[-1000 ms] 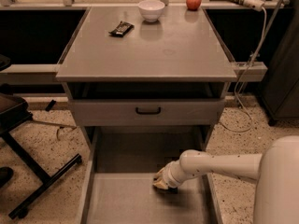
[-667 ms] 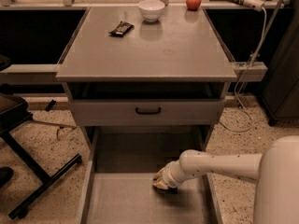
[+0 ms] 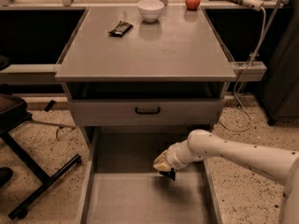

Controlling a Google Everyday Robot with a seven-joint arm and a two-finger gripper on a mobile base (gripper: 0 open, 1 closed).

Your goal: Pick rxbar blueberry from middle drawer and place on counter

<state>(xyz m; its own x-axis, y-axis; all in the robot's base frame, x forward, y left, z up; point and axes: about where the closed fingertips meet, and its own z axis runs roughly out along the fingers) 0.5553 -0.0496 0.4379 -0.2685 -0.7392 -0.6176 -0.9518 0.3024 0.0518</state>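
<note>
The middle drawer is pulled out wide below the counter. My gripper reaches in from the right, low over the drawer floor near its middle. A small dark shape shows at the gripper's tip. I cannot tell whether it is the rxbar blueberry, but it is a thing held in the gripper. No other bar shows on the drawer floor. A dark-wrapped bar lies on the counter at the back left.
A white bowl and a red apple stand at the counter's back. A shut drawer front with a black handle is above the open drawer. A black chair base stands at the left. Cables hang at the right.
My arm and gripper have risen slightly and moved a little toward the back of the drawer. The things on the counter have not moved.
</note>
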